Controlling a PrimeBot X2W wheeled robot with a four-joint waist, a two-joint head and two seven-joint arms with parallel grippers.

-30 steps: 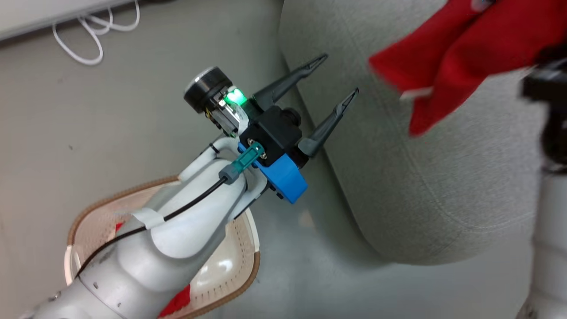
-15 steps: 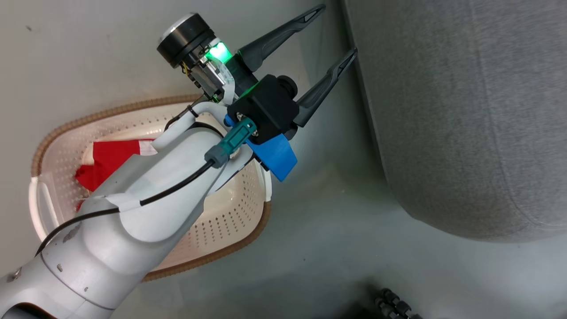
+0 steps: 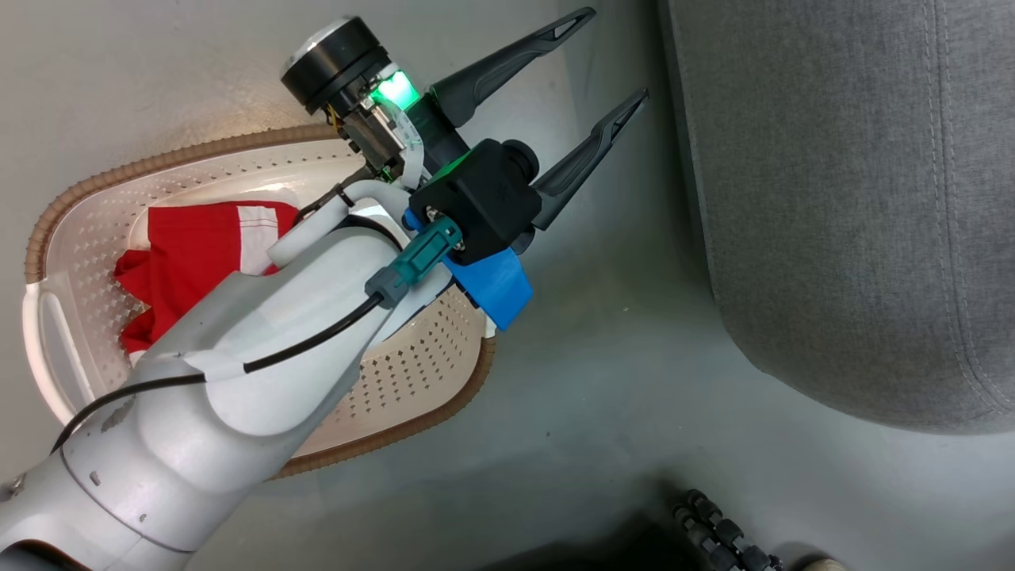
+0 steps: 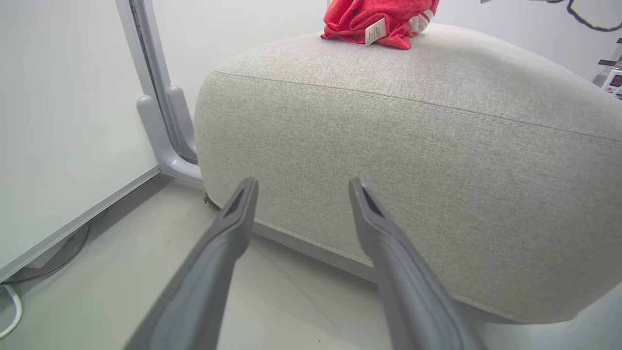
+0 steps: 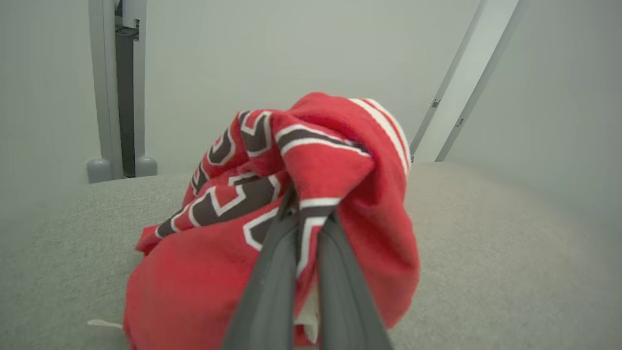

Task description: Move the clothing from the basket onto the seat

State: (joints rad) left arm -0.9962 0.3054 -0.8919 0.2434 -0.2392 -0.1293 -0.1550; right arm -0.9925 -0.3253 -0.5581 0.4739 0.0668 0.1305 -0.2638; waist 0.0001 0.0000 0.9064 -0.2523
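A red piece of clothing (image 3: pixel 190 246) with a white stripe lies in the cream basket (image 3: pixel 444 408) on the floor, partly hidden by my left forearm. Above the floor gap between basket and grey seat (image 3: pixel 856 198), my left gripper (image 3: pixel 618 54) is open and empty; in the left wrist view it (image 4: pixel 303 183) points at the seat's side (image 4: pixel 413 146). A second red garment (image 4: pixel 379 19) sits bunched on the seat top. My right gripper (image 5: pixel 308 218) is shut on that lettered red clothing (image 5: pixel 233 194), which rests on the seat cushion (image 5: pixel 486 243).
A white wall panel and a grey frame leg (image 4: pixel 165 141) stand beside the seat's corner. A white cable (image 4: pixel 7 311) lies on the floor by the panel. A dark ribbed cable chain (image 3: pixel 714 531) shows at the head view's bottom edge.
The head camera has swung toward the basket, so the garment on the seat and the right arm have left that view. The left gripper stays open beside the seat.
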